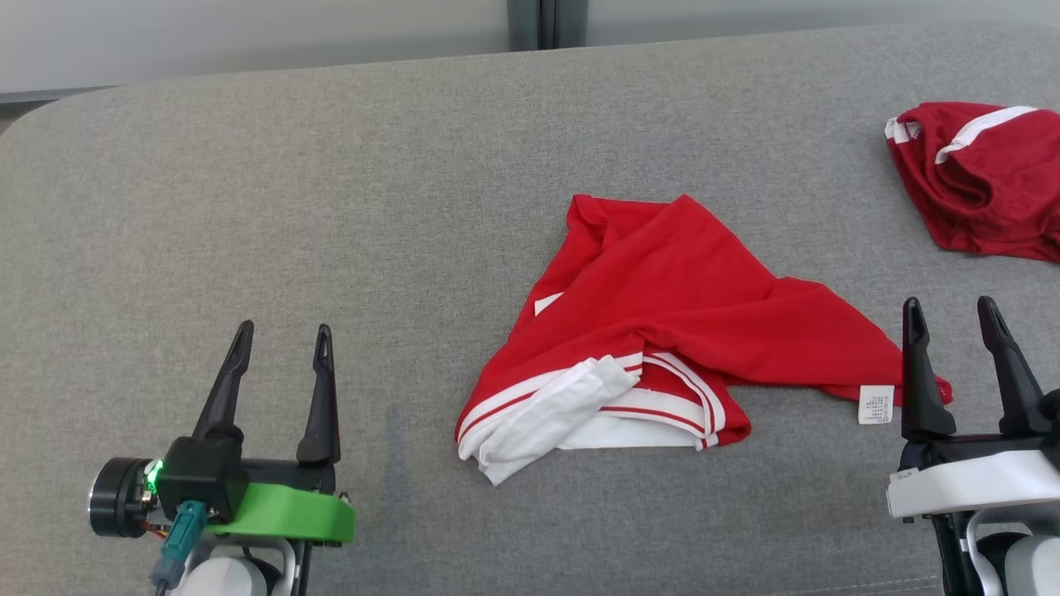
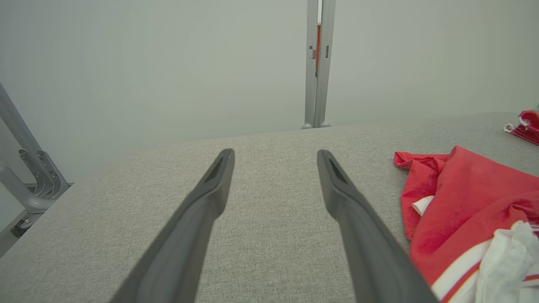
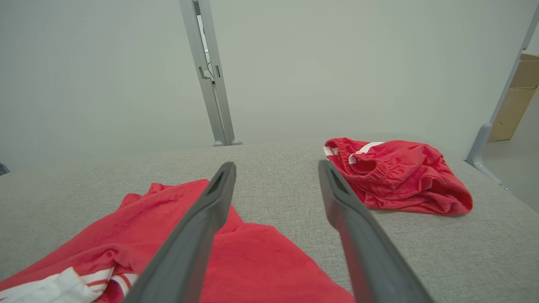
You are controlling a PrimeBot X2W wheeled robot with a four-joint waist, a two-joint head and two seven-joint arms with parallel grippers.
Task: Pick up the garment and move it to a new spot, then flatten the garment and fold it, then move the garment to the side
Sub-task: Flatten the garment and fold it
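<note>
The garment (image 1: 662, 331) — red with white trim — is lying crumpled on the grey padded surface (image 1: 331, 207). Its long axis is running crosswise to both pairs of fingers, from a bunched white-trimmed end on the left side to a thin corner carrying a care label (image 1: 875, 404) on the right.

The right gripper (image 1: 948, 301) is hovering with its fingers spread wide and gripping nothing. Its inner finger is overlapping the labelled corner in the head view, and in the right wrist view red cloth is lying beneath and ahead of that finger; contact cannot be confirmed. The left gripper (image 1: 284, 329) is likewise spread and empty, with the garment lying off to the right of its fingers, clear of them.

The right arm is judged the nearer — the pick-up is probably calling for only a short reach forward and inward. A second red garment (image 1: 985, 178) is lying beyond the right fingers, apart from the first.
</note>
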